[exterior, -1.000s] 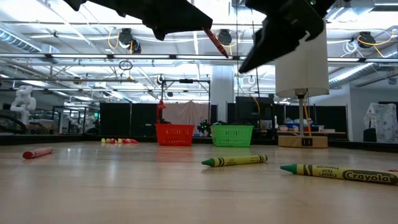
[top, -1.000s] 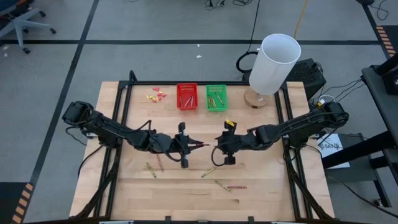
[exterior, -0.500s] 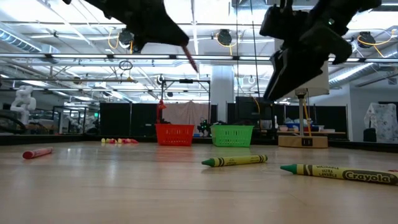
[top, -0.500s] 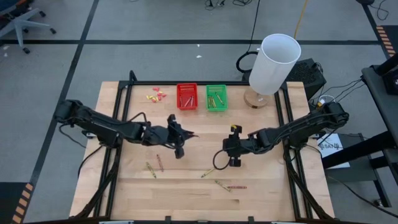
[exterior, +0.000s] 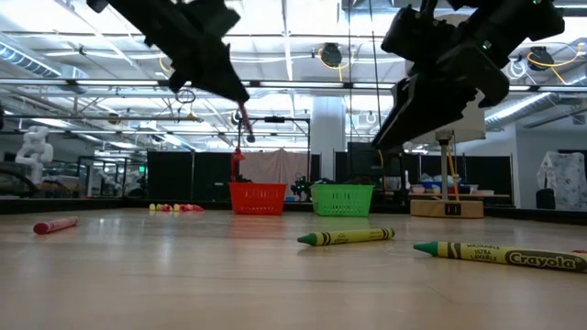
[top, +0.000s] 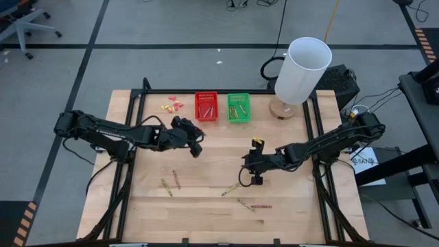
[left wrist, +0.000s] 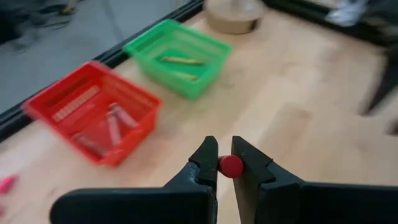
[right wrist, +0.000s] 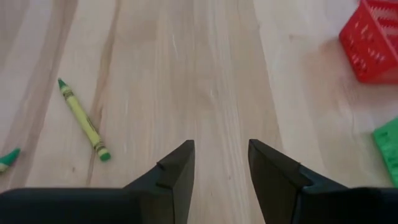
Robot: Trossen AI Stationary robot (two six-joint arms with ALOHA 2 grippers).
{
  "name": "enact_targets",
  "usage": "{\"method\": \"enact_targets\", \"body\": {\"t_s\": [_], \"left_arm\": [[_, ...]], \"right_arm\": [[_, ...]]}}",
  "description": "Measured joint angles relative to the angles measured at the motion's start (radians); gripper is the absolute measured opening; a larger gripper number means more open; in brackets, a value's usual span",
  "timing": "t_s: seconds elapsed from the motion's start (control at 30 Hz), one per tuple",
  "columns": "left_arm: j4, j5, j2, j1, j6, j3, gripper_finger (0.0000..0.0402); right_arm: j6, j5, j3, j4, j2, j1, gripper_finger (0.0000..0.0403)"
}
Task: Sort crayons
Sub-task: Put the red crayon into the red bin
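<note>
Left gripper (left wrist: 224,163) clamps a red crayon (left wrist: 231,165); red basket (left wrist: 93,118) ahead. Right gripper (right wrist: 221,155), parted and empty; green crayon (right wrist: 83,120) beside it.

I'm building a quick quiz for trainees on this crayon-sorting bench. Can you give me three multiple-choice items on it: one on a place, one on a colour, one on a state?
1. Where does the left gripper hang?
A. beside the white cylinder
B. near the red basket
C. at the table's front edge

2. What colour is the crayon in the left gripper?
A. red
B. blue
C. yellow-green

3. How is the right gripper?
A. shut on a crayon
B. open and empty
C. shut on a basket

Answers:
1 B: the high view puts it just below the red basket.
2 A: the left wrist view shows a red tip between the fingers.
3 B: the right wrist view shows bare wood between its spread fingers, with a yellow-green crayon lying off to one side.
</note>
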Motion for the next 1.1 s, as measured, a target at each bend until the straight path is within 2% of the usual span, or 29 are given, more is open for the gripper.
{"method": "enact_targets", "body": {"t_s": [0.2,0.37,0.57,0.87,0.97,1.1], "left_arm": [[-0.027,-0.048,0.004,0.074,0.006,0.000,0.0021],[-0.023,-0.052,0.004,0.167,0.051,0.000,0.0021],[0.008,-0.012,0.004,0.288,0.117,0.000,0.0021],[0.246,0.125,0.048,0.463,0.361,0.000,0.0021],[0.349,0.171,0.114,0.492,0.429,0.002,0.0021],[0.408,0.176,0.226,0.508,0.466,0.000,0.0021]], "right_arm": [[-0.100,0.009,0.000,0.074,0.000,-0.001,0.0137],[-0.195,0.122,0.000,0.152,0.000,-0.005,0.0137],[-0.255,0.171,0.000,0.121,0.000,-0.024,0.0137],[-0.253,0.181,0.000,0.098,0.000,-0.073,0.0137],[-0.238,0.180,0.000,0.092,0.000,-0.085,0.0137],[-0.228,0.178,0.000,0.081,0.000,-0.093,0.0137]]}}
